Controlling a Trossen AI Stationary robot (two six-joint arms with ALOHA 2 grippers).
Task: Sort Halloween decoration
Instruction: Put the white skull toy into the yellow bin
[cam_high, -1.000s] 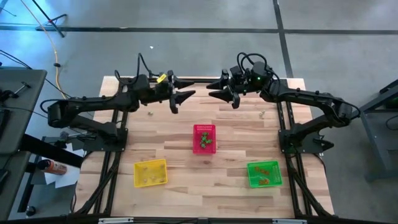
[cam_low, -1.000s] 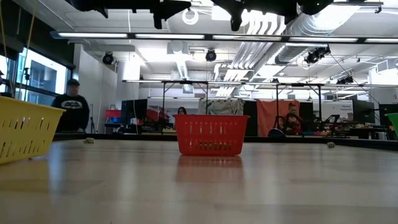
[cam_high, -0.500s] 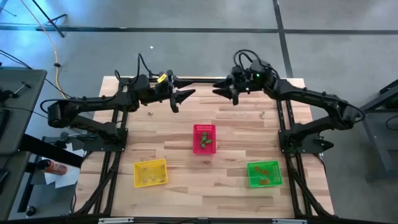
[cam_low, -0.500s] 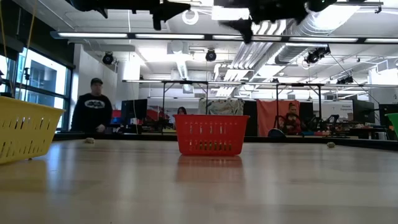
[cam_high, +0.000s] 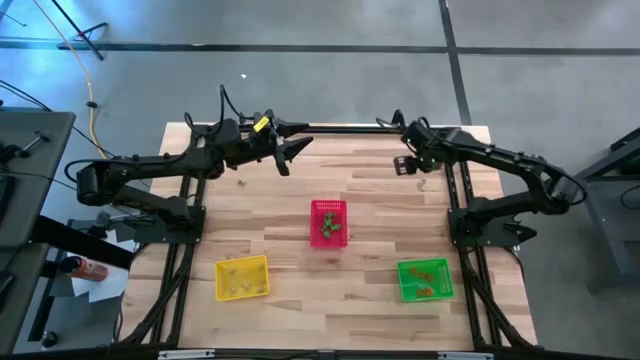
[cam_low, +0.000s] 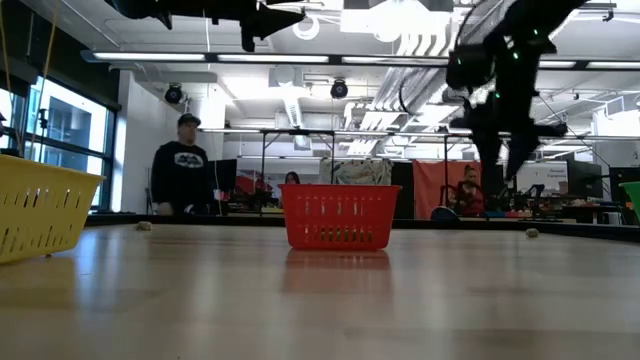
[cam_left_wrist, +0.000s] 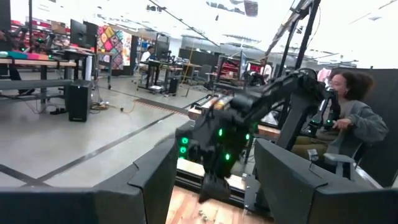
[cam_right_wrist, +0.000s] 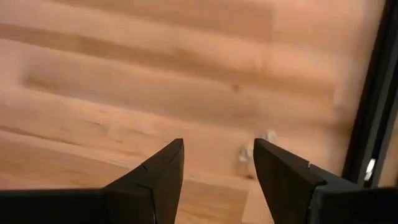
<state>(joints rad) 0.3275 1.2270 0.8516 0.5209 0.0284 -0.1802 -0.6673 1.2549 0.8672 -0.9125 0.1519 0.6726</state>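
Pointed down over trinket (cam_right_wrist: 254, 152) at desk's (cam_high: 380, 215) two o'clock, right fingers (cam_right_wrist: 282, 168) spread; best centred before closing. Left fingers (cam_left_wrist: 161, 180) parked open at eleven.

From above, the wooden worktop (cam_high: 300, 215) carries a red basket (cam_high: 329, 222) at centre, a yellow basket (cam_high: 242, 277) and a green basket (cam_high: 425, 279). The left tool (cam_high: 291, 152) hangs over the far edge; the right tool (cam_high: 405, 164) points down beside a tiny pale trinket (cam_high: 421, 184).
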